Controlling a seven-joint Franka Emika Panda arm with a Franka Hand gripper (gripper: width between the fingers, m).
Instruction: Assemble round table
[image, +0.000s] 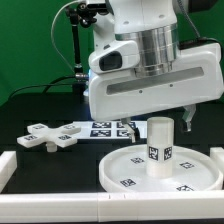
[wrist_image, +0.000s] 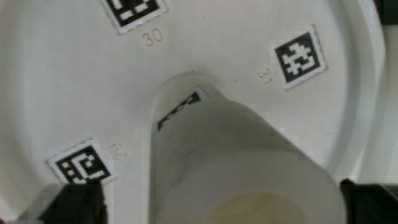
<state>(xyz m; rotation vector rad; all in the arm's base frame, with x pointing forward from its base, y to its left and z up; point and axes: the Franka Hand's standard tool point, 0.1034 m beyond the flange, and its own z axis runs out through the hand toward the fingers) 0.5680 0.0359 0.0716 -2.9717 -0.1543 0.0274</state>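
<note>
You have the disc (image: 125, 170) lying flat on the black worktop (image: 60, 160) at the near right. Its rim faces up and several square tags show on its face. The leg (image: 160, 146) stands upright at the disc's centre, with a tag on its side facing the exterior camera. You cannot tell from either view whether its foot end is fully down in the socket.

The tool (wrist_image: 222, 210) hangs directly above the leg. In the exterior view one dark finger (image: 188, 116) shows just right of the leg's top, and the other just left of it. In the wrist view the leg (wrist_image: 222, 150) fills the middle, with dark shapes at either side of it. The tool is not clamped on the leg, merely straddling it.

The cross-shaped foot (image: 48, 136) lies flat to the left, well apart from the disc. The marker board (image: 108, 128) lies on the far side between them, partly hidden by the arm. A white rail (image: 6, 165) borders the worktop on the left, and another (image: 60, 205) runs along the near edge, close to the disc's rim.
</note>
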